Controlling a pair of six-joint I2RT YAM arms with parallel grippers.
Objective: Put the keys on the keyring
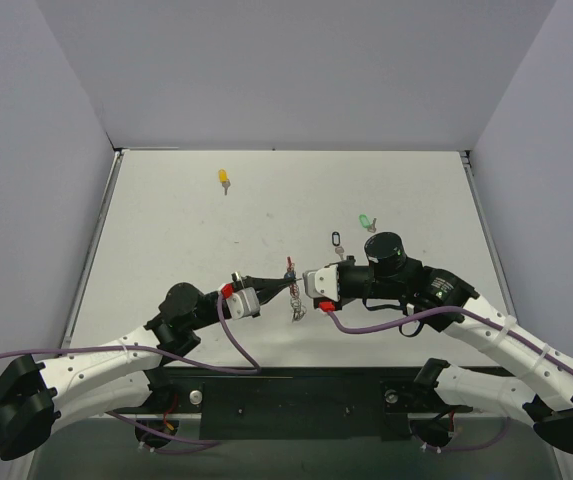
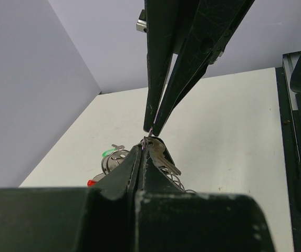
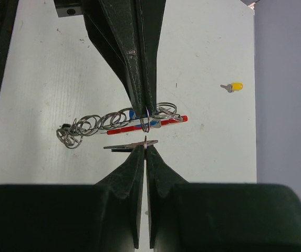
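Observation:
My two grippers meet tip to tip at the table's middle. The left gripper (image 1: 284, 284) (image 2: 145, 142) is shut on a silver ring of the keyring (image 3: 146, 125), a chain of silver rings (image 3: 90, 126) with a red key tag, seen edge-on, and a blue key head. The right gripper (image 1: 304, 284) (image 3: 146, 144) is shut on the small ring of a black-headed key (image 2: 163, 155), which I see edge-on in the right wrist view just below the keyring. A yellow-headed key (image 1: 224, 180) (image 3: 235, 86) lies far back left. A green-headed key (image 1: 364, 221) lies at the back right.
A small black-outlined key tag (image 1: 334, 239) lies close behind the right wrist. White walls close the table (image 1: 166, 230) on three sides. The arms' black base rail (image 1: 286, 400) runs along the near edge.

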